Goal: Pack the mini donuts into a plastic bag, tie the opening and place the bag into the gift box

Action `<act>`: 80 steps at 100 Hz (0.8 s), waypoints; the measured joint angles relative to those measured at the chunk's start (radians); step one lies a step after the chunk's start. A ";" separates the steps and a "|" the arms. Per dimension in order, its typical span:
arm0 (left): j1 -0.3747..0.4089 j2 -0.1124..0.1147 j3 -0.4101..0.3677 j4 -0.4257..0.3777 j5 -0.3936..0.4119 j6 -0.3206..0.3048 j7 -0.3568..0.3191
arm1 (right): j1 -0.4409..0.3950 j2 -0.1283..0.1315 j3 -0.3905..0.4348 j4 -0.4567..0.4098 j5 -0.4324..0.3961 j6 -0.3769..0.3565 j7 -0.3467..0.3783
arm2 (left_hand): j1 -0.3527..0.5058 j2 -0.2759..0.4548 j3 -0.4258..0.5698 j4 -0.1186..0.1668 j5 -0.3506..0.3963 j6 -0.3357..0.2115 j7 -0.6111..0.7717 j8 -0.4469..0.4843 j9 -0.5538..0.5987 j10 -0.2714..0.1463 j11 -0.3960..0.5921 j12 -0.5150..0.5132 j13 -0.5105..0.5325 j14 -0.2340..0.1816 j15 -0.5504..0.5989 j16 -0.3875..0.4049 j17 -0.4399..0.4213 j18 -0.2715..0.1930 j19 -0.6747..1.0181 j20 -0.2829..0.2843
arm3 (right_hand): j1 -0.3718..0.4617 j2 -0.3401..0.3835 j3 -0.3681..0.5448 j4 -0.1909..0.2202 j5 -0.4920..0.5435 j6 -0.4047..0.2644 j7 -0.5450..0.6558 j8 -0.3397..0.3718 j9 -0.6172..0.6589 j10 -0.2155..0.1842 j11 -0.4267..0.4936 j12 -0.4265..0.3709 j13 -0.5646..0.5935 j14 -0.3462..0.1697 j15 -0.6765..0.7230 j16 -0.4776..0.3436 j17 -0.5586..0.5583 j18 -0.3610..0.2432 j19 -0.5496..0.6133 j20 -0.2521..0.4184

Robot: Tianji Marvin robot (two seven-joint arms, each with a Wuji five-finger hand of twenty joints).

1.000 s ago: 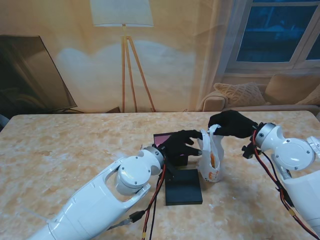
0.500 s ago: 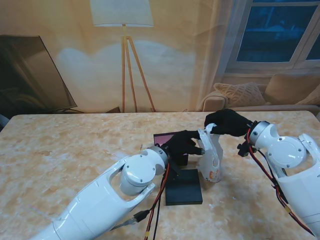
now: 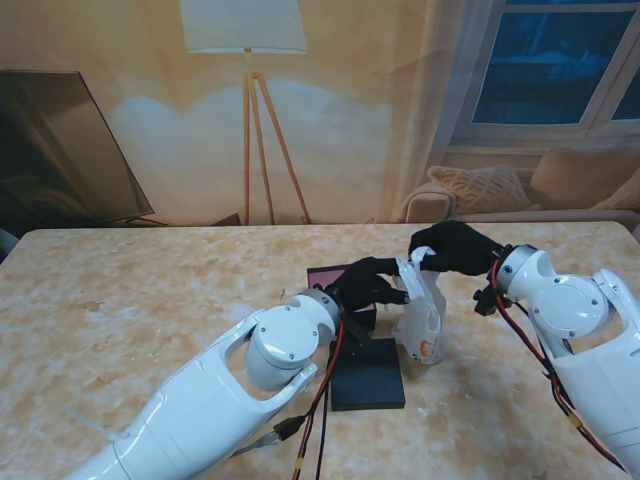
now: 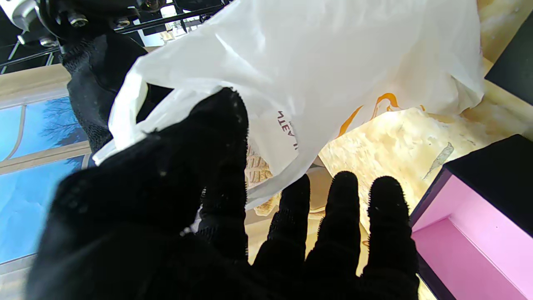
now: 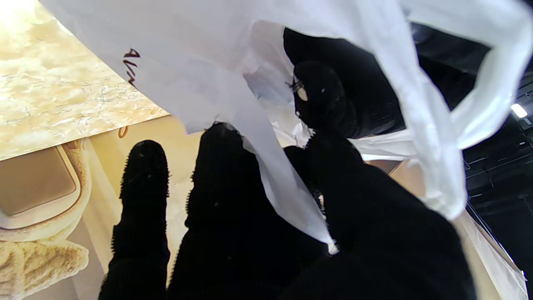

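One plastic bag [image 3: 421, 318], one open gift box [image 3: 345, 296], one black lid [image 3: 368, 373], two black-gloved hands. The left hand [image 3: 364, 286] is part open by the bag's upper edge at the bag's nine o'clock; just beside it, the box's pink inside shows in the wrist view. The bag hangs mid-table, base on the marble table [image 3: 140, 300]. The right hand [image 3: 455, 246] clamps its handle at twelve o'clock. Wide bare table lies left. A floor lamp [image 3: 243, 60] stands behind; a sofa [image 3: 520, 195] sits under the window.
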 measured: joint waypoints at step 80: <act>-0.006 0.031 0.001 -0.014 0.076 -0.026 -0.047 | -0.027 0.000 0.037 -0.021 -0.004 -0.021 0.001 | 0.113 0.062 -0.134 0.011 0.022 -0.002 0.080 -0.067 -0.003 0.010 -0.008 -0.014 -0.011 0.000 -0.022 -0.030 -0.011 -0.002 -0.012 0.001 | 0.000 0.000 0.000 0.000 0.000 0.000 0.000 0.000 0.000 0.000 0.001 0.000 -0.002 0.001 0.008 0.000 -0.005 0.000 0.003 -0.001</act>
